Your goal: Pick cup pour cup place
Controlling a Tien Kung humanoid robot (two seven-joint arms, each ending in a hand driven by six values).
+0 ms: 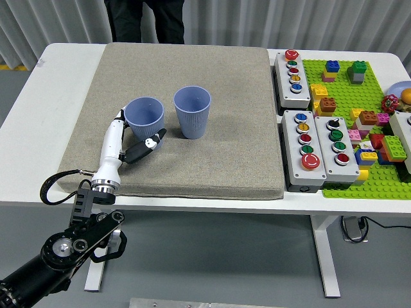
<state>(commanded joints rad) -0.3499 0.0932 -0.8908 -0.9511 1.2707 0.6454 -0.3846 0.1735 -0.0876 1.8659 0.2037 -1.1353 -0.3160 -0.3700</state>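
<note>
Two cups on my mat: left hand (131, 142) grips the left cup (144, 119); right cup (192, 111) just beside, mat (212, 167) edges well clear.

You see two blue-grey cups, left cup (144, 117) and right cup (192, 112), both upright, open-topped, near each other, the right one about at the mat's (212, 154) centre.

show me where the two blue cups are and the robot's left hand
left blue cup (145, 119), head view, front wall below the rim
right blue cup (192, 119), head view, front wall
left hand (126, 144), head view, middle of the hand beside the left cup
</note>
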